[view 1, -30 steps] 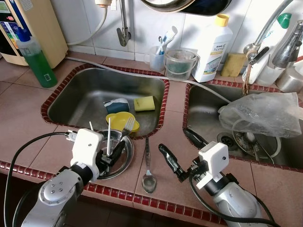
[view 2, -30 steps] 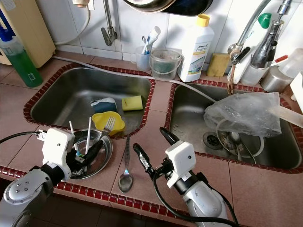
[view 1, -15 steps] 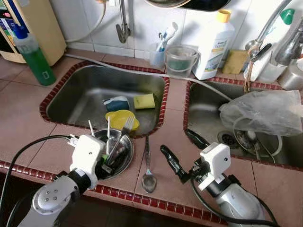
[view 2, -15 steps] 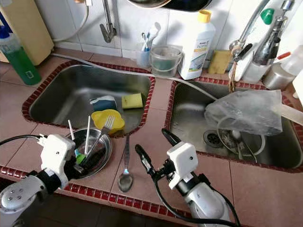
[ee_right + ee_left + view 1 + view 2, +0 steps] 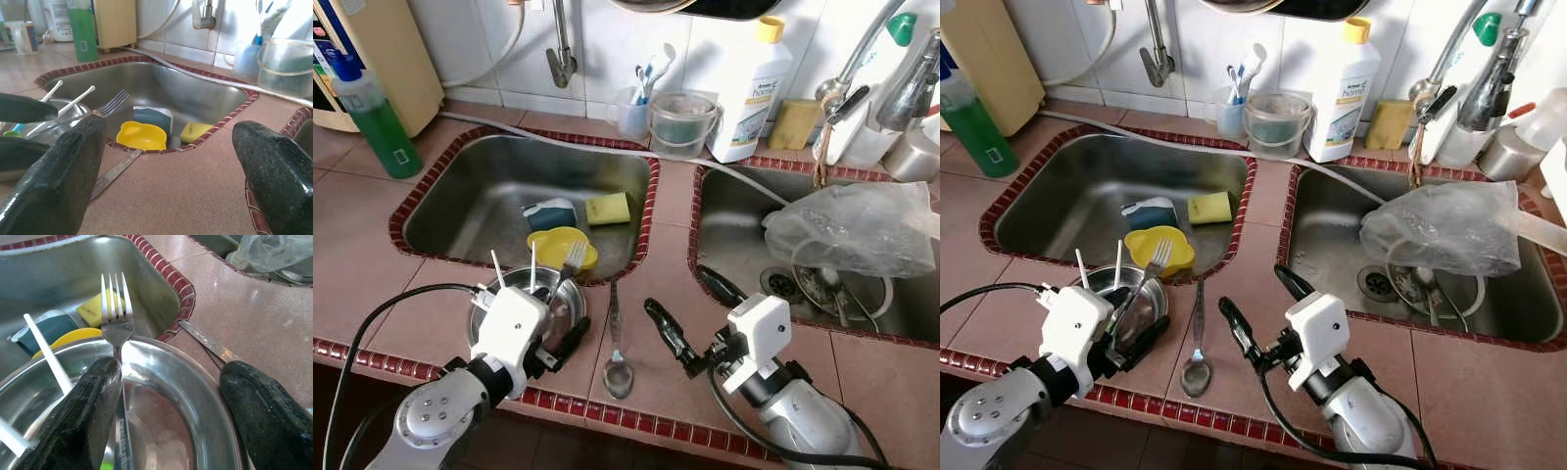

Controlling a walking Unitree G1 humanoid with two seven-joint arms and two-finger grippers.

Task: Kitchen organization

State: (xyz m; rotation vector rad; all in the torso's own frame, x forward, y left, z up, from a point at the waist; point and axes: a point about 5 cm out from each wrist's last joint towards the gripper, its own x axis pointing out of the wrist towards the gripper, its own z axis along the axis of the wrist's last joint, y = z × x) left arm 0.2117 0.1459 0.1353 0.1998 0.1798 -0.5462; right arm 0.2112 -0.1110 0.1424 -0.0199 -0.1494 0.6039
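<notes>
A steel bowl [image 5: 570, 294] stands on the counter at the left sink's front edge, with a fork [image 5: 574, 259] and white plastic sticks [image 5: 532, 269] leaning in it. My left gripper [image 5: 558, 321] is open at the bowl's near rim. In the left wrist view one of its fingers [image 5: 83, 416] sits inside the bowl beside the fork [image 5: 113, 318], and the other is out past the rim. A spoon [image 5: 618, 345] lies on the counter between the arms. My right gripper [image 5: 690, 311] hovers open and empty just right of the spoon.
The left sink [image 5: 480, 196] holds a yellow bowl [image 5: 558, 245], a yellow sponge [image 5: 608, 208] and a teal scrubber [image 5: 551, 212]. A plastic bag [image 5: 852, 230] covers dishes in the right sink. A green bottle [image 5: 374, 116], a cup, a tub and a white bottle [image 5: 752, 90] line the back.
My left gripper has shifted slightly right, still among the utensils. The camera has shifted a little. The right arm is still.
</notes>
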